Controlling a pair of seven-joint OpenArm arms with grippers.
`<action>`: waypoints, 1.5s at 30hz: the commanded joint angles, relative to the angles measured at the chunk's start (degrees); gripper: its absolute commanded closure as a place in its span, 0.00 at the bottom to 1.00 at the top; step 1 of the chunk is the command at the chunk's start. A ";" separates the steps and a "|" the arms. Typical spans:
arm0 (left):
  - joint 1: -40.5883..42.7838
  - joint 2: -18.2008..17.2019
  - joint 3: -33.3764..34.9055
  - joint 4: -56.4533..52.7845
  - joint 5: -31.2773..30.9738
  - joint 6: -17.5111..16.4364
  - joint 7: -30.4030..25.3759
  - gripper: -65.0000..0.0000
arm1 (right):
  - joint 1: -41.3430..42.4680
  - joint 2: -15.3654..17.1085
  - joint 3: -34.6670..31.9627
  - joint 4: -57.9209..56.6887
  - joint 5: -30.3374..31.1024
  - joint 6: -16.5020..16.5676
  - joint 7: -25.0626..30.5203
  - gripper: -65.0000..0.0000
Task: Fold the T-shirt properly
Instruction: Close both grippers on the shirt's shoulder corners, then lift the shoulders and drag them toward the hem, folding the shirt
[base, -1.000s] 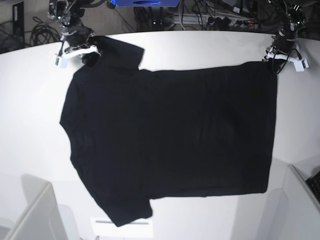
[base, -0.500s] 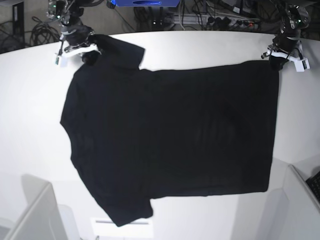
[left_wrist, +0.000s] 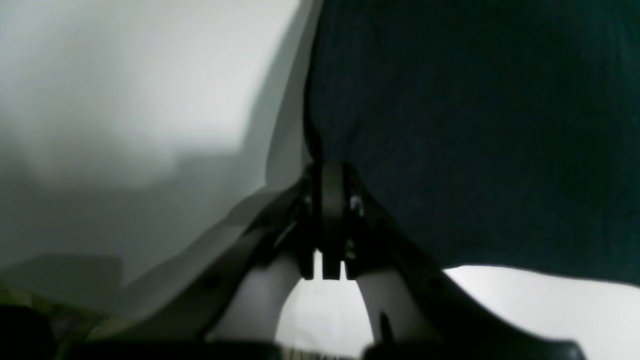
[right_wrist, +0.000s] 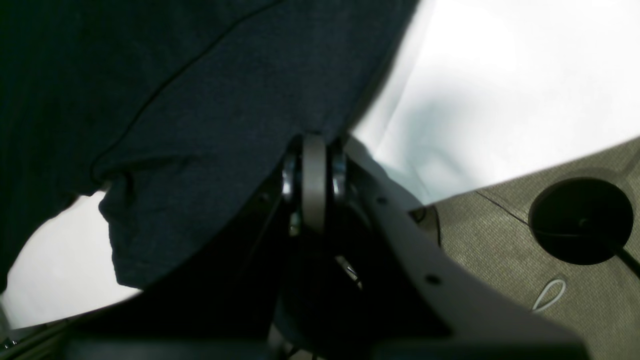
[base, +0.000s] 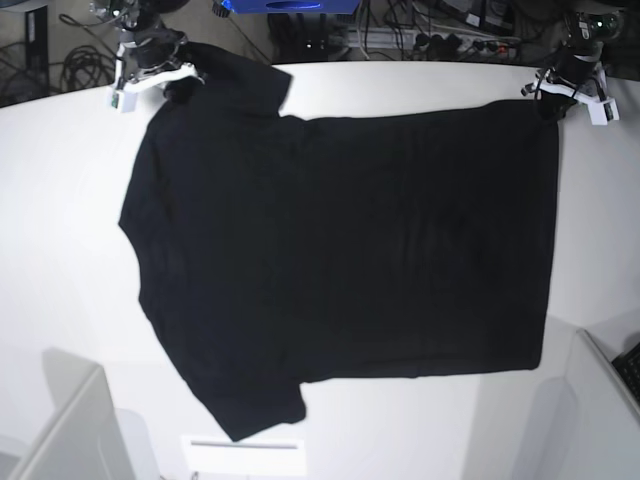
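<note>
White table (base: 60, 200), broad and pale, filling most of the base view. Spread across it, the T-shirt (base: 340, 260): large, black, plain side up, no print showing, lying sideways with sleeves toward the left and hem toward the right. Near sleeve hanging toward the near edge at lower left; far sleeve up at the far left corner. Cloth mostly flat, only faint ripples, far edge lifted a little where pinched.

Left gripper (base: 562, 92), at the far right of the base view, clamped together on the far hem corner of the T-shirt (left_wrist: 475, 125); in the left wrist view, left gripper (left_wrist: 327, 175) with jaws pressed tight on the cloth edge, white table (left_wrist: 125, 75) beside it. Right gripper (base: 170, 80), at the far left, pinched on the far sleeve; in the right wrist view, right gripper (right_wrist: 312, 150) closed on the sleeve cloth of the T-shirt (right_wrist: 200, 100), a seam line running across it.

Judged stage: early. Spread out and gripped along the far edge, no fold yet made. Left to do, likely: carrying the far edge over toward the near one, then further folds and tidying of sleeves.
</note>
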 joint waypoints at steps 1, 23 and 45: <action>1.08 -0.77 -0.57 0.97 -0.52 -0.38 -0.94 1.00 | -0.90 0.29 0.26 1.01 0.05 0.06 0.38 1.00; 5.57 -0.68 -0.22 8.88 -0.52 -0.29 -0.68 1.00 | -3.19 0.29 0.17 9.10 0.05 0.06 0.38 1.00; 0.38 -0.77 -0.22 10.99 -0.43 3.05 -0.50 1.00 | 10.62 3.19 0.26 9.71 0.13 -0.47 -6.57 1.00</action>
